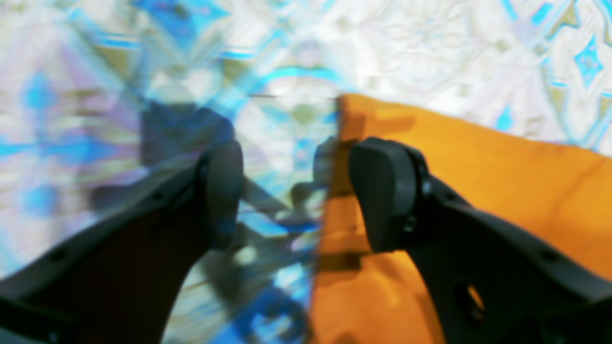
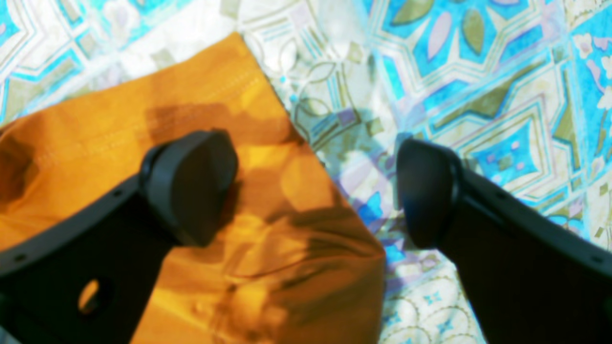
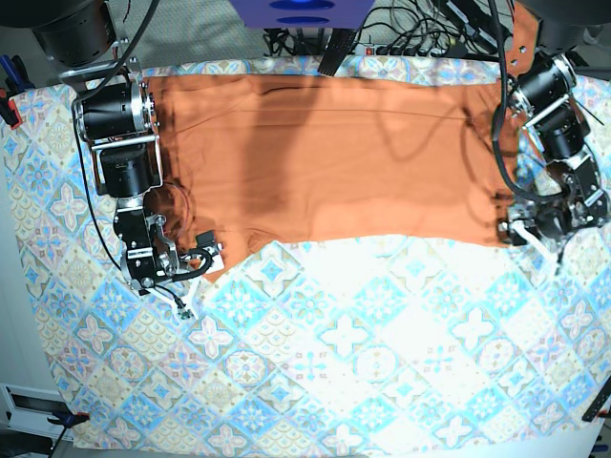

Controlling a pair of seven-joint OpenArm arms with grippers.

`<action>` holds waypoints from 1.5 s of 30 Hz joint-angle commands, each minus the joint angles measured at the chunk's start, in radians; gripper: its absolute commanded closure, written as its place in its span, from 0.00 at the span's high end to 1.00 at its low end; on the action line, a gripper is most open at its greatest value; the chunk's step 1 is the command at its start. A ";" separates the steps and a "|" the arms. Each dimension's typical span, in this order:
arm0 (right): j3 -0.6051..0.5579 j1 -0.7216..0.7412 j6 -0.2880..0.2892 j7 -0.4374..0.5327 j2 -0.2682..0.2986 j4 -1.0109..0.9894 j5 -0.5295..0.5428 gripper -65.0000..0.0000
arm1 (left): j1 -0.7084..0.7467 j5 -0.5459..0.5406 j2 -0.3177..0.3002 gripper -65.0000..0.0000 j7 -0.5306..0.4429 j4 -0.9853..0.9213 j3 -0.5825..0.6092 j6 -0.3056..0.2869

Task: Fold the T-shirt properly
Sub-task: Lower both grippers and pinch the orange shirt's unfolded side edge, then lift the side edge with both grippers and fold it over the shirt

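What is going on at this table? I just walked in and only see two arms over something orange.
A two-armed robot is working on folding an orange T-shirt, which lies flat along the far side of a patterned tablecloth. The right claw hangs open over the shirt's edge at one end, one finger above fabric and one above cloth. The left claw is open over the shirt's corner at the other end. Neither grips anything.

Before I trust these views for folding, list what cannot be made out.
- Left wrist view: blurred; the plain orange fabric T-shirt runs off the frame's right edge.
- Right wrist view: the black right hand covers part of the shirt.
- Base view: the arms hide the shirt's side edges; its small white tag cannot be found.
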 commanded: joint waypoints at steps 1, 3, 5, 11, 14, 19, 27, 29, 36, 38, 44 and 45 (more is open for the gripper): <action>0.001 0.023 -0.007 -0.010 0.010 0.006 -0.014 0.84 | -0.026 -0.009 -0.009 0.58 -0.015 0.000 -0.003 -0.001; 0.001 0.023 -0.007 -0.012 0.011 0.006 -0.014 0.84 | -0.042 -0.008 0.005 0.58 -0.015 -0.023 -0.001 -0.001; 0.001 0.023 -0.007 -0.012 0.011 0.006 -0.014 0.84 | -0.048 -0.008 0.008 0.58 -0.015 -0.050 -0.001 -0.001; 0.001 0.021 -0.007 -0.013 0.011 0.006 -0.014 0.84 | -0.049 -0.008 0.008 0.58 -0.011 -0.069 -0.001 -0.001; 0.001 0.021 -0.007 -0.013 0.011 0.006 -0.014 0.84 | -0.043 -0.006 0.008 0.58 -0.008 -0.069 0.000 -0.001; 0.001 0.021 -0.006 -0.013 0.008 0.004 -0.014 0.70 | -0.014 -0.017 0.008 0.57 -0.014 -0.069 0.111 -0.001; 0.001 0.021 -0.006 -0.062 0.007 0.004 -0.014 0.30 | -0.009 -0.008 0.010 0.32 -0.008 -0.069 0.149 -0.001; 0.006 0.021 -0.006 -0.073 0.007 0.004 -0.014 0.23 | -0.009 -0.008 0.010 0.28 -0.006 -0.069 0.160 -0.001; 0.013 0.021 -0.012 -0.095 0.007 0.016 -0.014 0.07 | -0.009 -0.018 0.010 0.07 -0.006 -0.066 0.263 -0.001; 0.013 0.021 -0.013 -0.093 0.007 0.032 -0.014 0.06 | -0.009 -0.020 0.010 0.04 -0.006 -0.066 0.263 -0.001; 0.142 -0.057 -0.013 -0.107 0.007 0.216 -0.014 0.06 | -0.009 -0.020 0.004 0.02 -0.006 -0.064 0.263 -0.001; 0.156 -0.070 -0.013 -0.121 0.007 0.240 -0.014 0.06 | -0.009 -0.020 0.004 0.02 -0.006 -0.058 0.263 -0.001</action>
